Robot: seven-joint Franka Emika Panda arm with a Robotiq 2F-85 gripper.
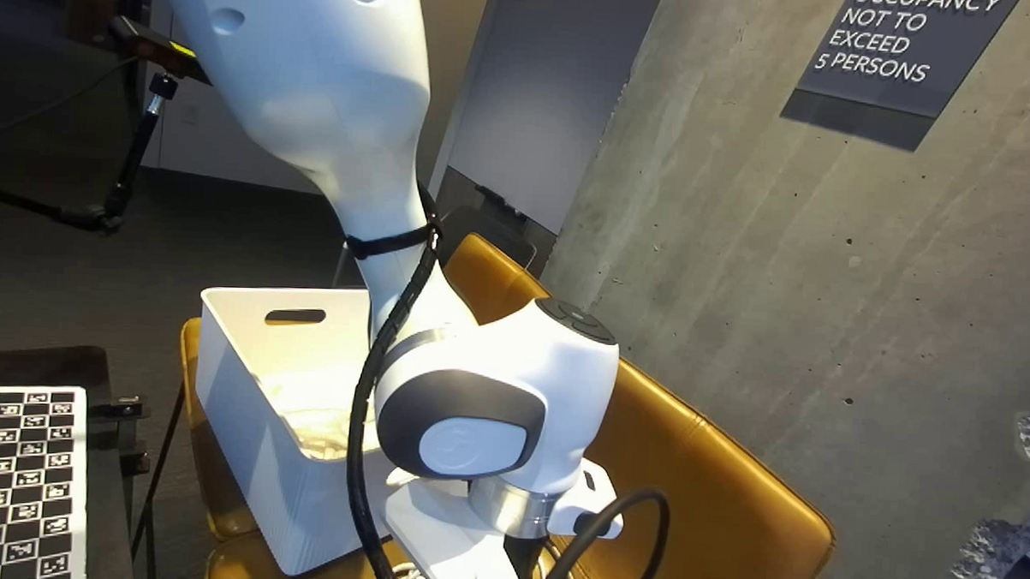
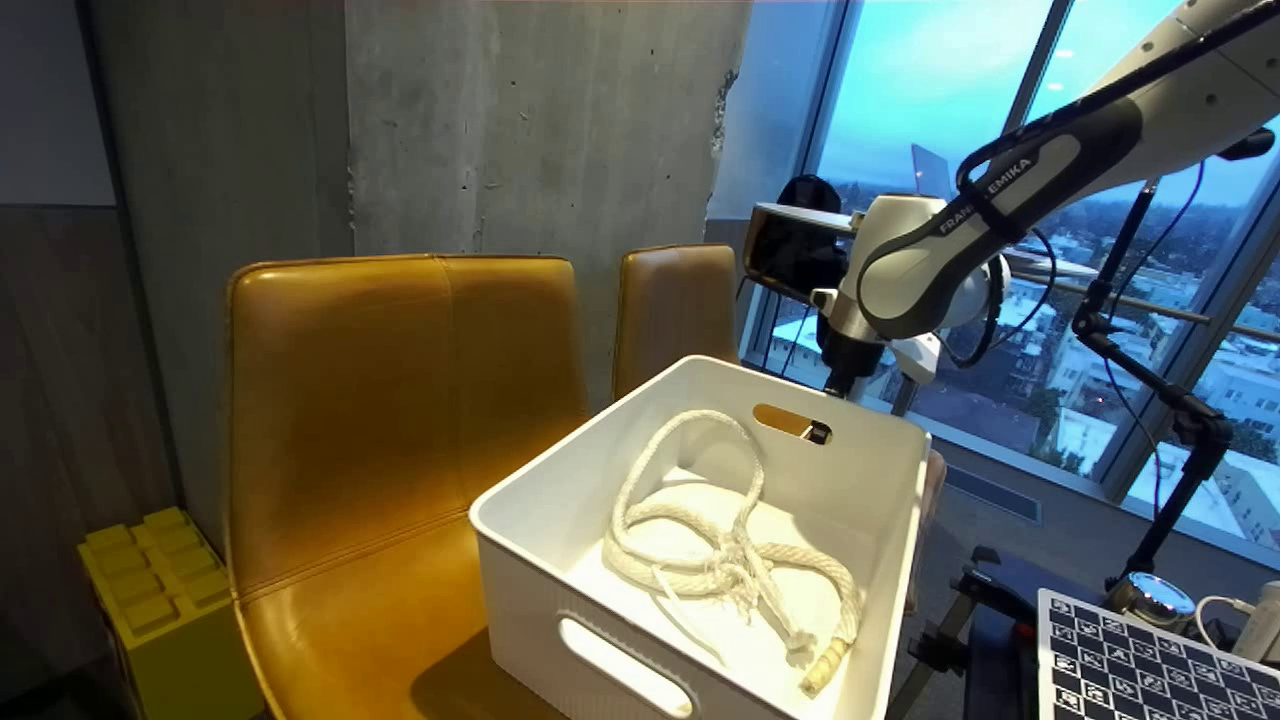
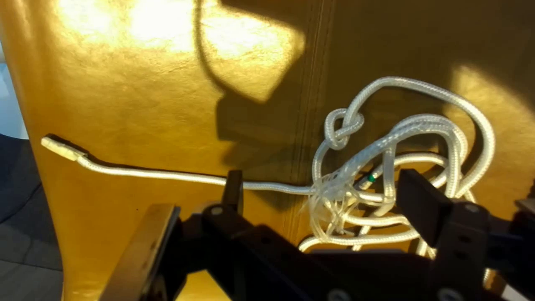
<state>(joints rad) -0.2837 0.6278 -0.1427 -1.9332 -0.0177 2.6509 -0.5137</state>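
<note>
Beside the white rectangular plastic bin [image 1: 257,452], a tangled white braided rope [image 3: 368,155] lies on a golden-brown leather seat [image 3: 138,125]. Black two-fingered gripper [image 3: 324,193] is positioned over the rope, jaws wide apart, gripping nothing.

Concrete wall [image 2: 540,130], 2 tan chairs [image 2: 400,380], windows [image 2: 930,90], dark floor [image 1: 226,228]

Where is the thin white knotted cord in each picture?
In an exterior view: white loops, probably the thin white knotted cord, at the bottom edge, left of centre.
In an exterior view: not visible; the white plastic box holds thicker cream rope.
In the wrist view: cord tangled at right, one end stretching left.
Shared landmark: golden-brown leather chair upholstery.
</note>
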